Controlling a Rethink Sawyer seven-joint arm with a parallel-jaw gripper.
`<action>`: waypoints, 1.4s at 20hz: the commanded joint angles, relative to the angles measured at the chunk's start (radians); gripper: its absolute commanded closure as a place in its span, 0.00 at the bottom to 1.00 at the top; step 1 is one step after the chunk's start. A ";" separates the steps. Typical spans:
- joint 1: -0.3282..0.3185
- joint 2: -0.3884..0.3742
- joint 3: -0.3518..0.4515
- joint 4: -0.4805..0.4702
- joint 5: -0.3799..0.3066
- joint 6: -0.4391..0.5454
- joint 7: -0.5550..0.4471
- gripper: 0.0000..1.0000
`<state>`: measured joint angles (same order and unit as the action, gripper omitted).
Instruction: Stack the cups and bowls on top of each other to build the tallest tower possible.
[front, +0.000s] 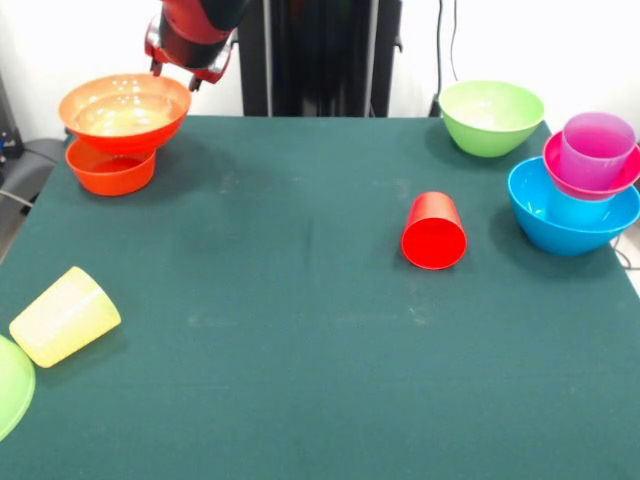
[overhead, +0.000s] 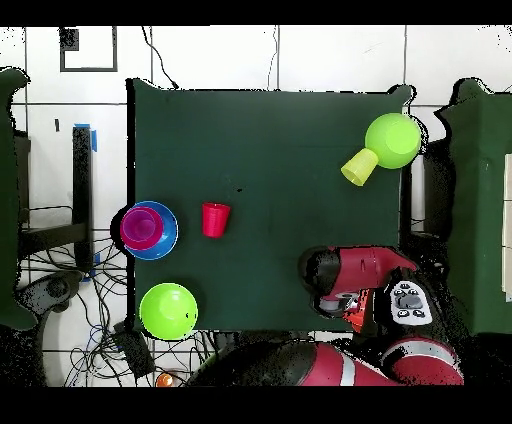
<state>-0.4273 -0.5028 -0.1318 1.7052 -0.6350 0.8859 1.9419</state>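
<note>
Bowls and cups lie scattered on the green counter (front: 300, 300). In the front view the gripper (front: 178, 72) hangs at the top left, its tips just above the far rim of a wide orange bowl (front: 125, 110); it is open, and it holds nothing that shows. That bowl sits at 8 o'clock of the gripper, stacked upright on a small orange bowl (front: 108, 170) (only its lower body shows beneath).

Toward 3 o'clock of the gripper, at the far right edge, stands a lime green bowl (front: 491, 116). Just at its 4 o'clock a blue bowl (front: 570, 222) carries a magenta bowl (front: 560, 165) with a purple cup (front: 598, 148) upright in it. A red cup (front: 434, 231) lies on its side near the middle, mouth toward the camera, at 9 o'clock of the blue bowl. At the near left a yellow cup (front: 65, 315) lies tipped over, beside a second lime green bowl (front: 12, 385) cut by the edge.
</note>
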 joint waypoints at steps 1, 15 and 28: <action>0.020 0.000 0.106 -0.016 -0.051 0.043 -0.172 0.00; -0.019 -0.183 0.176 0.032 0.063 0.286 -0.275 0.00; -0.271 -0.265 0.443 0.147 0.190 -0.442 -0.108 0.00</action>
<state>-0.6244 -0.7426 0.0791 1.7661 -0.4887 0.7733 1.9417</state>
